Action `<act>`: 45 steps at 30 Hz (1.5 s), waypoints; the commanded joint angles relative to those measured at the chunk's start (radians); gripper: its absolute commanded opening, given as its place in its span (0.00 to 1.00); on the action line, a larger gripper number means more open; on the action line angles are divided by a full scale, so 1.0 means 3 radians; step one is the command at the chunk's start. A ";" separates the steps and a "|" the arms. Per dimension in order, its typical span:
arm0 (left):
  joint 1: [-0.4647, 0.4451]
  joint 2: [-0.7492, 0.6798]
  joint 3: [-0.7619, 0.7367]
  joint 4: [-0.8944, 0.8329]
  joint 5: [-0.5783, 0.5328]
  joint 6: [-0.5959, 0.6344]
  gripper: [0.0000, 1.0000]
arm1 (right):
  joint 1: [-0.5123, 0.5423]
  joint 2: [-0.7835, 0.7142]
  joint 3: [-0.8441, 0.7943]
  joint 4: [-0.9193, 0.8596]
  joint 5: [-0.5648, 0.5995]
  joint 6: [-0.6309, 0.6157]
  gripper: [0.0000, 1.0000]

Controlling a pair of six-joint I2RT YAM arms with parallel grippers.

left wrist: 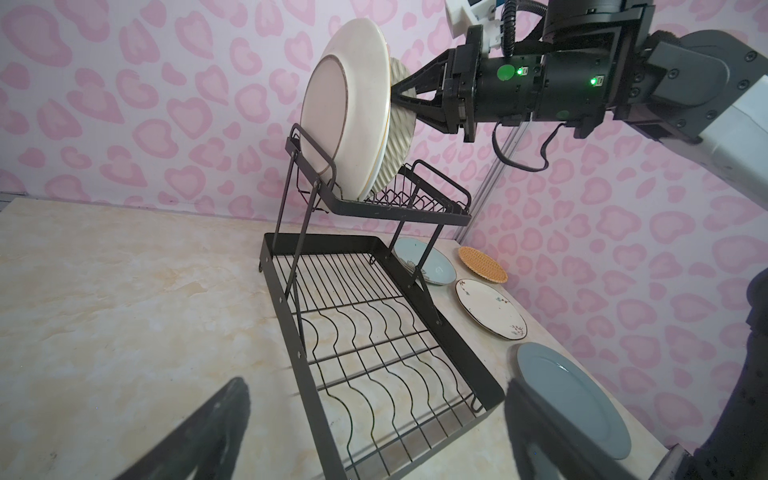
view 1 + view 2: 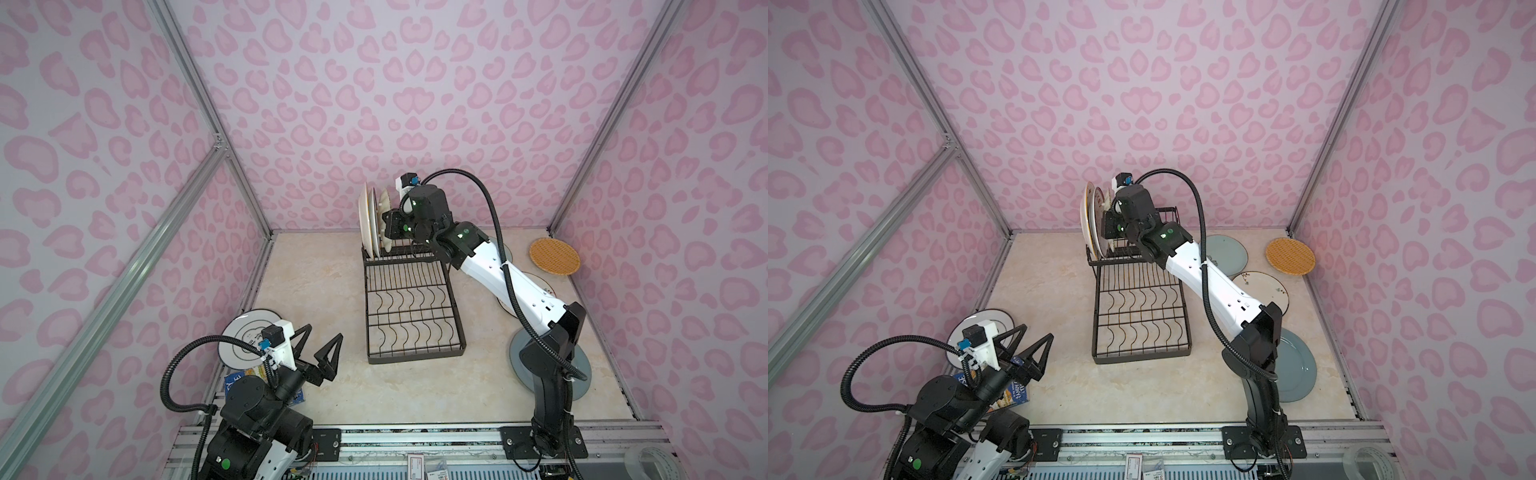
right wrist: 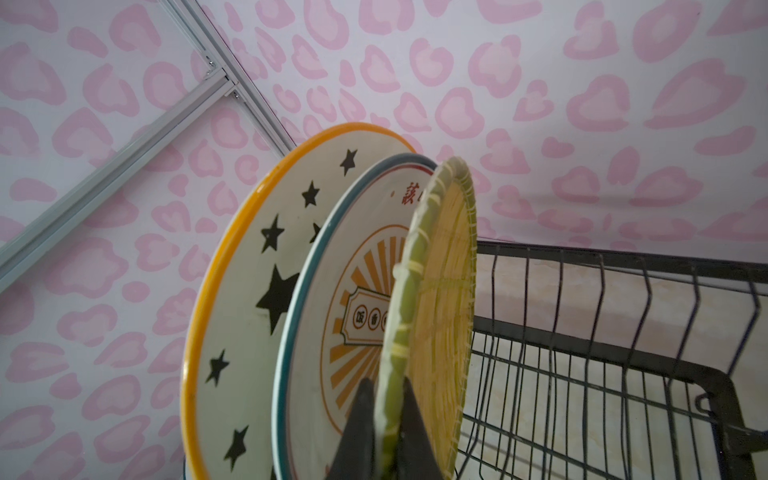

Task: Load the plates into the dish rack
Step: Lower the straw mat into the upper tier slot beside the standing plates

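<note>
The black wire dish rack [image 2: 411, 316] [image 1: 374, 332] stands mid-table. In its raised tier two plates stand on edge: a star-printed one [image 3: 249, 311] and a sunburst one [image 3: 357, 291]. Beside them stands a yellow woven-look plate [image 3: 440, 291], and my right gripper [image 3: 388, 399] [image 2: 384, 226] is shut on its green rim. My left gripper [image 2: 325, 332] [image 1: 376, 390] hangs open and empty near the table's front left. Flat on the table lie an orange woven plate [image 2: 1290, 256], a pale blue one [image 2: 1229, 255], a white flowered one [image 2: 1264, 289], a grey-blue one [image 2: 1296, 365] and a white printed one [image 2: 245, 332].
A small blue printed box [image 2: 1013, 392] lies under the left arm. The right arm stretches over the plates on the right. Pink patterned walls close in the table on three sides. A roll of tape [image 2: 648, 461] sits beyond the front rail.
</note>
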 commanded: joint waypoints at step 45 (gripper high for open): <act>0.0002 -0.0078 -0.0001 0.0062 -0.0029 -0.0015 0.97 | 0.0143 0.0091 0.0106 0.0023 0.0255 0.0112 0.24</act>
